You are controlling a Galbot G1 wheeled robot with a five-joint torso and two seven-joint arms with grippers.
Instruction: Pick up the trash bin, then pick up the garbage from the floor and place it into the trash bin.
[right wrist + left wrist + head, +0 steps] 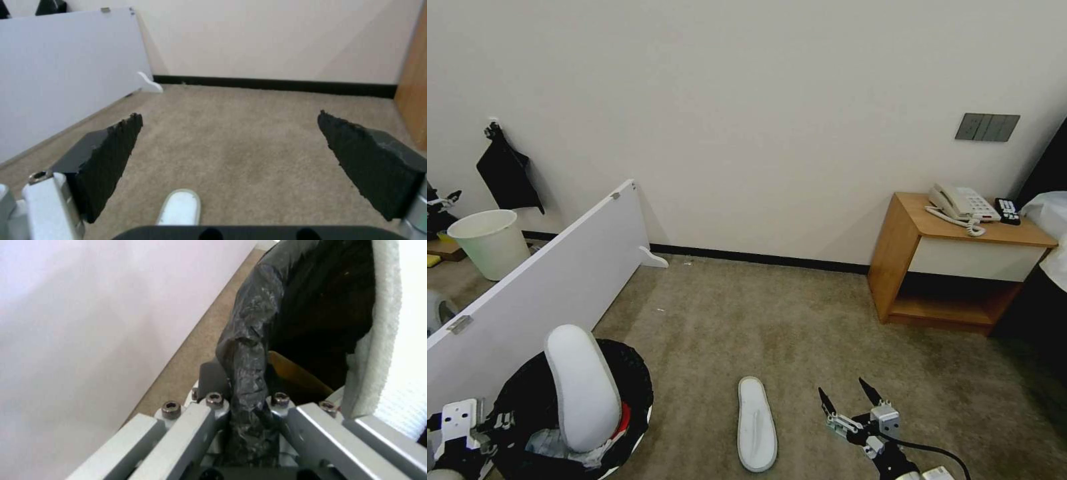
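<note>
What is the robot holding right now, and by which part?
The left gripper is clamped on the bag-lined rim of the trash bin, which has a slipper sticking out. The right gripper is open, holding nothing.

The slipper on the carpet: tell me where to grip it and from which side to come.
Grip the slipper across its narrow middle, coming straight down from above. It lies flat on the carpet, long and thin, so the open right gripper could likely span its width, with fingers on either long edge. The left gripper holds the trash bin.
</note>
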